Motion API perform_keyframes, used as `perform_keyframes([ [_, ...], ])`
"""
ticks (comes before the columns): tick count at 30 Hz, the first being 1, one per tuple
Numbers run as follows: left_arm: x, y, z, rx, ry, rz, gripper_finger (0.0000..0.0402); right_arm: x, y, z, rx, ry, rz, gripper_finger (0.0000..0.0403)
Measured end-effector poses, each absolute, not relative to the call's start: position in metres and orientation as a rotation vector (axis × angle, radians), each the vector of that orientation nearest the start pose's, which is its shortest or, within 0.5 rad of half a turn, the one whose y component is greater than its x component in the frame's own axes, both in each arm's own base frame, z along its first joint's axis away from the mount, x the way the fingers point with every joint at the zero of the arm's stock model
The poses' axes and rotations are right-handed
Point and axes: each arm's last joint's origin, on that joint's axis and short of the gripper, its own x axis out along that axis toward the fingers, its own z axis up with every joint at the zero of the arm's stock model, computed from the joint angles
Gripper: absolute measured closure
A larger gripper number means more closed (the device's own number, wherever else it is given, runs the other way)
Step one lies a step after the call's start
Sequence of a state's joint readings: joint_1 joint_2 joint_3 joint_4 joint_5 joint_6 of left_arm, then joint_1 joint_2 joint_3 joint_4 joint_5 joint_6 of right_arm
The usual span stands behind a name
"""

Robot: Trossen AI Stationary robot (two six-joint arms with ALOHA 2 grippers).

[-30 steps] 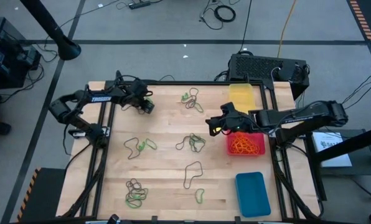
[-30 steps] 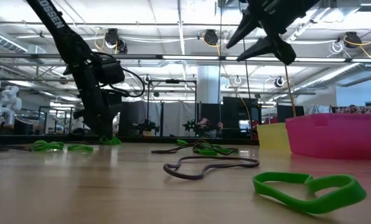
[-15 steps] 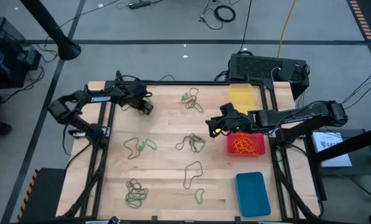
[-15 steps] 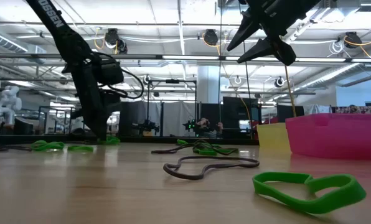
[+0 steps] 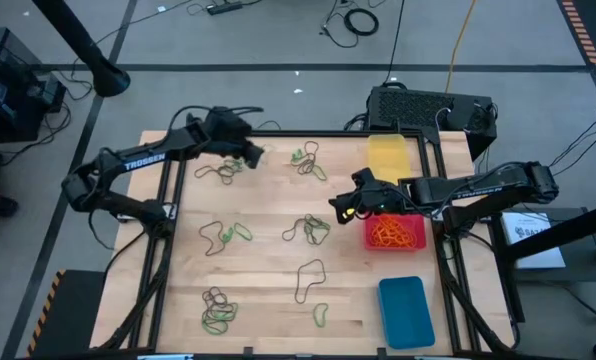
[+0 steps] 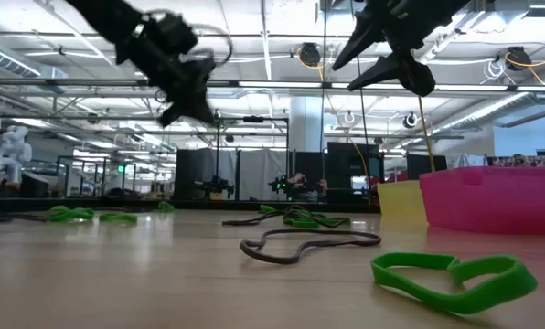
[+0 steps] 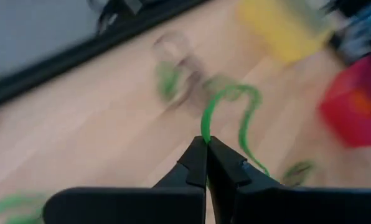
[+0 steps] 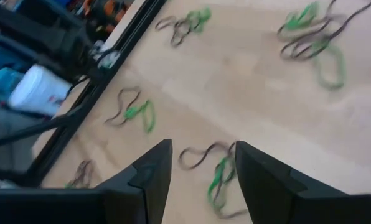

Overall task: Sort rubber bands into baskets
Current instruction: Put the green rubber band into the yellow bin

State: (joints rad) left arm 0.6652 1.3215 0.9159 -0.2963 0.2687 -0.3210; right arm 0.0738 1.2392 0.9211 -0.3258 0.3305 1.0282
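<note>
Two dark arms work over the pale wooden table [image 5: 268,240]; the left gripper [image 7: 206,144] has its jaws pressed together, pinching a thin green rubber band [image 7: 226,112] that loops away from the tips above the wood; the right gripper [image 8: 201,163] hangs with jaws spread and nothing between them, just beside the shallow red plastic basket [image 5: 395,232] holding orange bands; the yellow basket [image 5: 388,155] lies beyond that gripper, the blue basket [image 5: 405,310] well apart from both; loose green and dark bands [image 5: 308,230] lie scattered between the two grippers.
</note>
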Motion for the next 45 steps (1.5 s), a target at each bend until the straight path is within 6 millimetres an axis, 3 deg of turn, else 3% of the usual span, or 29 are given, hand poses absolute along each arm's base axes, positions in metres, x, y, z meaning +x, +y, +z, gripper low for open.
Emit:
perform_keyframes([
  [3, 0.245, 0.159, 0.274, -0.575, 0.497, 0.432, 0.04, 0.261, 0.012, 0.275, 0.887, 0.485, -0.515, 0.0234],
  [8, 0.291, 0.156, 0.279, -0.547, 0.518, 0.364, 0.04, 0.248, 0.018, 0.27, 0.953, 0.563, -0.58, 0.0234],
  [22, 0.466, 0.168, 0.258, -0.626, 0.52, 0.102, 0.0401, 0.195, 0.035, 0.299, 0.939, 0.596, -0.493, 0.0234],
  [28, 0.518, 0.175, 0.241, -0.686, 0.478, 0.07, 0.0401, 0.165, 0.028, 0.299, 0.866, 0.66, -0.612, 0.0234],
  [34, 0.551, 0.186, 0.226, -0.731, 0.303, 0.044, 0.0401, 0.144, 0.019, 0.299, 0.865, 0.658, -0.742, 0.0234],
  [39, 0.556, 0.2, 0.191, -0.797, 0.258, 0.14, 0.0401, 0.142, 0.013, 0.301, 0.897, 0.566, -0.812, 0.0234],
  [45, 0.557, 0.209, 0.182, -0.726, 0.221, 0.198, 0.0397, 0.143, 0.008, 0.304, 0.871, 0.533, -0.826, 0.0234],
])
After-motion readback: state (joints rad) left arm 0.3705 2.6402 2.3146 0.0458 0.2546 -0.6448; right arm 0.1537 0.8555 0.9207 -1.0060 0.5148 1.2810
